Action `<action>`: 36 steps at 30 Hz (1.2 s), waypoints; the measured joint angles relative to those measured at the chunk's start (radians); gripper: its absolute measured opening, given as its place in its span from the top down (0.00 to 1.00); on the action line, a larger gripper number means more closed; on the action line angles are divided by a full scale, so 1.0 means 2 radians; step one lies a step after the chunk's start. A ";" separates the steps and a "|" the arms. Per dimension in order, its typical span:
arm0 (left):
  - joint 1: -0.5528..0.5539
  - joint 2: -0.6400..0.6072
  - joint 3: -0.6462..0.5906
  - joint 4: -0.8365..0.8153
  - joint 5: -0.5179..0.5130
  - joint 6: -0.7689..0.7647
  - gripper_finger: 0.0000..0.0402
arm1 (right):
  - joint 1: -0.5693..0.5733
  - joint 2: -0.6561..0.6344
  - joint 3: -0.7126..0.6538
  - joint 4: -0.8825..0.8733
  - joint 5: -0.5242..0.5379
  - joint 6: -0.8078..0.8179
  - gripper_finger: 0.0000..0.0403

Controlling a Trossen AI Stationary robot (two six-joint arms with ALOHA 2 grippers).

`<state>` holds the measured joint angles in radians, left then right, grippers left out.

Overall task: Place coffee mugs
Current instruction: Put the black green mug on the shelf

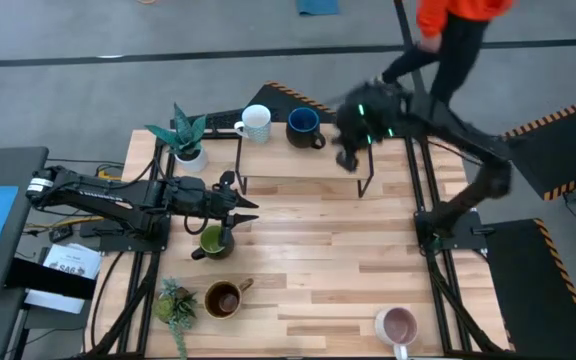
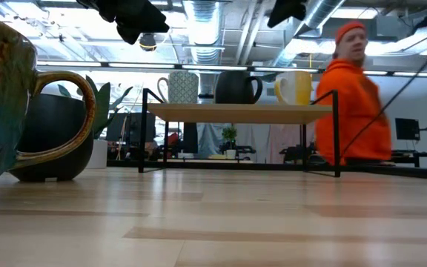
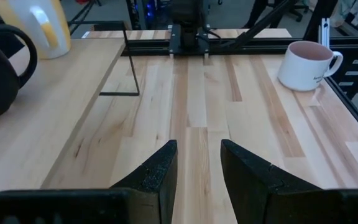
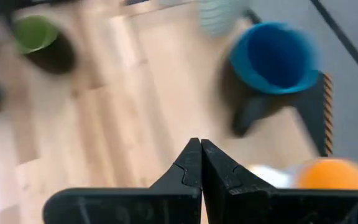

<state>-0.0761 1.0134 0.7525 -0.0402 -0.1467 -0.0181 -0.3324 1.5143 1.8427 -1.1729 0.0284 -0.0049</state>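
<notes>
On the raised shelf (image 1: 268,165) stand the white mug (image 1: 255,123), the dark blue mug (image 1: 303,126) and the orange mug (image 2: 295,87), which my right arm hides from above. The olive green mug (image 1: 213,240), brown mug (image 1: 225,298) and pink mug (image 1: 398,325) stand on the table. My left gripper (image 1: 236,208) is open, raised above the table beside the green mug, with nothing between its fingers (image 3: 197,168). My right gripper (image 1: 350,158) is shut (image 4: 199,162) and hovers over the shelf's right end, near the blue mug (image 4: 272,59) and the orange mug (image 4: 334,174).
Two potted plants stand on the table's left side, one far (image 1: 183,140) and one near (image 1: 176,305). A person in an orange top (image 1: 458,20) moves behind the far edge. Bare table (image 1: 338,260) lies between the shelf and the pink mug.
</notes>
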 joint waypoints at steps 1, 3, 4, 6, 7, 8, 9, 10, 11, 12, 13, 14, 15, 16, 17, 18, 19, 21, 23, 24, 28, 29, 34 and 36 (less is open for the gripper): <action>0.000 0.000 0.000 0.000 0.000 0.000 0.73 | 0.017 -0.022 -0.040 0.022 0.000 0.003 0.95; 0.000 0.000 0.000 0.000 -0.003 0.003 0.73 | 0.050 -0.068 -0.124 0.072 0.000 0.015 0.95; 0.000 0.000 0.000 0.000 -0.009 0.003 0.73 | 0.066 -0.092 -0.167 0.100 0.002 0.025 0.95; 0.000 0.000 0.000 0.000 -0.023 0.003 0.73 | 0.098 -0.140 -0.246 0.157 0.019 0.043 0.95; 0.000 0.000 0.000 0.000 -0.030 0.003 0.73 | 0.113 -0.163 -0.284 0.184 0.029 0.052 0.95; 0.000 0.000 0.000 0.000 -0.036 0.003 0.73 | 0.128 -0.185 -0.318 0.211 0.037 0.060 0.95; 0.000 0.001 0.000 0.000 -0.039 0.003 0.73 | 0.143 -0.207 -0.353 0.243 0.045 0.068 0.95; 0.000 0.001 0.000 -0.001 -0.040 0.003 0.73 | 0.157 -0.228 -0.386 0.273 0.053 0.076 0.95; 0.000 0.002 0.000 -0.004 -0.041 0.003 0.73 | 0.170 -0.246 -0.417 0.301 0.060 0.084 0.95; 0.000 0.002 0.000 -0.007 -0.041 0.003 0.73 | 0.182 -0.262 -0.444 0.326 0.065 0.091 0.94; 0.000 0.002 0.000 -0.008 -0.041 0.003 0.73 | 0.193 -0.279 -0.472 0.352 0.068 0.094 0.94; 0.000 0.002 0.000 -0.009 -0.041 0.003 0.73 | 0.203 -0.293 -0.496 0.375 0.071 0.094 0.94; 0.000 0.002 0.000 -0.009 -0.041 0.003 0.73 | 0.212 -0.305 -0.518 0.401 0.073 0.094 0.93; 0.000 0.002 0.000 -0.007 -0.042 0.003 0.73 | 0.221 -0.315 -0.538 0.425 0.078 0.095 0.93; 0.000 0.002 0.000 -0.002 -0.043 0.006 0.73 | 0.228 -0.323 -0.555 0.448 0.079 0.095 0.92; 0.000 0.002 0.000 0.003 -0.043 0.010 0.73 | 0.233 -0.328 -0.570 0.467 0.079 0.096 0.91; 0.000 0.002 0.000 0.009 -0.044 0.013 0.73 | 0.237 -0.332 -0.583 0.487 0.079 0.094 0.91; 0.000 0.002 0.000 0.016 -0.044 0.016 0.73 | 0.243 -0.336 -0.601 0.519 0.079 0.090 0.91; 0.000 0.002 0.000 0.023 -0.045 0.016 0.73 | 0.245 -0.335 -0.615 0.546 0.079 0.082 0.91; 0.000 0.002 0.000 0.028 -0.045 0.018 0.73 | 0.245 -0.333 -0.619 0.554 0.079 0.079 0.91; 0.000 0.002 0.000 0.054 -0.047 0.028 0.73 | 0.242 -0.318 -0.621 0.574 0.079 0.073 0.90; 0.000 0.002 0.000 0.057 -0.048 0.028 0.73 | 0.240 -0.314 -0.621 0.582 0.079 0.066 0.90; 0.000 0.002 0.000 0.034 -0.046 0.018 0.73 | 0.240 -0.292 -0.621 0.624 0.079 0.038 0.90; 0.000 0.002 0.000 0.016 -0.033 0.005 0.73 | 0.240 -0.283 -0.621 0.638 0.079 0.028 0.90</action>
<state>-0.0761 1.0164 0.7517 -0.0082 -0.2122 -0.0075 0.1482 0.9474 0.6006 0.1030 0.1860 0.0505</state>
